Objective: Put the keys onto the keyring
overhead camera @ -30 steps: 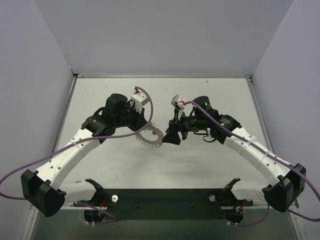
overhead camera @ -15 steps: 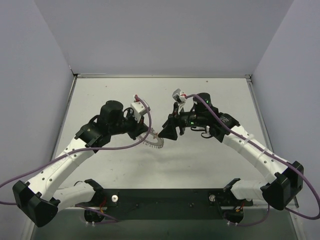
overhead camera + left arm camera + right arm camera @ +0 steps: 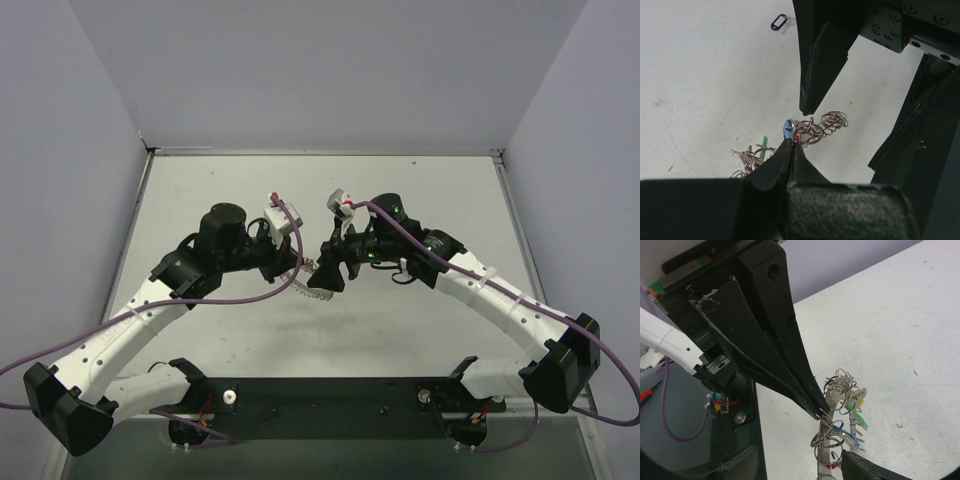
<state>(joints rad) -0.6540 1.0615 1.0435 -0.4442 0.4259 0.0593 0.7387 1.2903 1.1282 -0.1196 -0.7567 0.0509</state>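
My left gripper is shut on the keyring and holds it above the table between the two arms. In the left wrist view its closed fingertips pinch the ring's cluster of small split rings, with a blue key and a green key beside them. My right gripper is open, its fingers on either side of the ring. In the right wrist view the keyring hangs with blue, green, yellow and red keys on it, and the left gripper's tip grips it.
A small black-headed key tag lies alone on the white table farther off. Grey walls enclose the table on three sides. The dark base bar runs along the near edge.
My right gripper has moved left, up close to the left gripper and the ring. The left arm has shifted slightly, still holding the keyring.
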